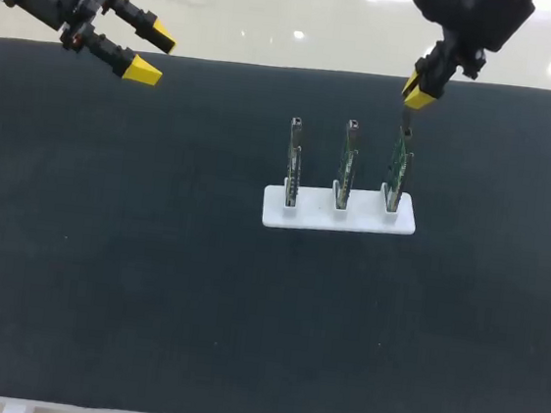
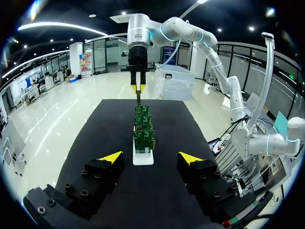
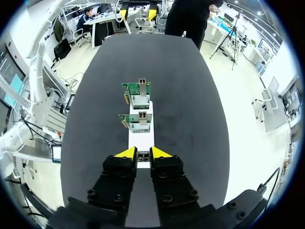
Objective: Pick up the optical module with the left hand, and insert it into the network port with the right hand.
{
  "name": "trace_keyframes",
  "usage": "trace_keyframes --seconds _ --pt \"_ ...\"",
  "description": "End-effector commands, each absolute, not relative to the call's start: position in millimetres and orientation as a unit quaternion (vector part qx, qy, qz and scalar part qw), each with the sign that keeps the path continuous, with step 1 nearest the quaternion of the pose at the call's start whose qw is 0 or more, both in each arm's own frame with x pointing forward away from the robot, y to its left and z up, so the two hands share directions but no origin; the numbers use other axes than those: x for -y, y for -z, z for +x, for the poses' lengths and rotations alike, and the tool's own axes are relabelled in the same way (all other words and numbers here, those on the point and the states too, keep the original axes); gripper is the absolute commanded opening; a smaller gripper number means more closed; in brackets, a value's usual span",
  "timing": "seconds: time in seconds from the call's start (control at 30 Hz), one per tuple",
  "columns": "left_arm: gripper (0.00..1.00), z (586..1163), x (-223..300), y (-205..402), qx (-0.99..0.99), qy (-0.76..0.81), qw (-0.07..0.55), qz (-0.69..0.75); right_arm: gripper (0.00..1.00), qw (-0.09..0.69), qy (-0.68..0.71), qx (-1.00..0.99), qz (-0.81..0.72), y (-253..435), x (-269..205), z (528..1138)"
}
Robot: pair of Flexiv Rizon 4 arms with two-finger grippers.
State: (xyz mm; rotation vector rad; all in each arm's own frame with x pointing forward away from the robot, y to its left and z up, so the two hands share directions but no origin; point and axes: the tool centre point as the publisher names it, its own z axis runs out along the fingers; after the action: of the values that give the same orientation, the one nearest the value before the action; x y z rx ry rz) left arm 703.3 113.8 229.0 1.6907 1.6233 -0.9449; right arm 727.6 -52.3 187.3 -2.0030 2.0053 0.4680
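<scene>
A white holder [image 1: 339, 213] stands mid-table with three upright green network cards [image 1: 347, 160], each with a metal port on top. My right gripper [image 1: 420, 94] hangs just above the rightmost card [image 1: 399, 162], shut on a small dark optical module [image 1: 406, 117] that points down at that card's port. In the right wrist view the module [image 3: 143, 155] sits between the yellow fingertips, with the other two cards [image 3: 138, 120] ahead in a row. My left gripper [image 1: 153, 55] is open and holds nothing, raised at the table's far left corner. Its wrist view looks along the card row [image 2: 143, 135] to the right gripper [image 2: 138, 88].
The table is covered by a dark mat [image 1: 149, 282]. The holder with its cards is the only object standing on it. Wide bare mat lies left of, right of and in front of the holder.
</scene>
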Motion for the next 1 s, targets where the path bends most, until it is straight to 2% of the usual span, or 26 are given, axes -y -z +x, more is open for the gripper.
trace_keyframes --seconds 0.03,1.0 --pt "1.0 703.9 -113.4 -229.3 -0.613 0.356 0.301 0.638 0.0 0.137 -0.161 -0.692 -0.69 -188.2 54.4 723.5" --pt "1.0 703.9 -113.4 -229.3 -0.613 0.356 0.301 0.638 0.0 0.149 -0.169 -0.687 -0.691 -178.2 58.8 726.7"
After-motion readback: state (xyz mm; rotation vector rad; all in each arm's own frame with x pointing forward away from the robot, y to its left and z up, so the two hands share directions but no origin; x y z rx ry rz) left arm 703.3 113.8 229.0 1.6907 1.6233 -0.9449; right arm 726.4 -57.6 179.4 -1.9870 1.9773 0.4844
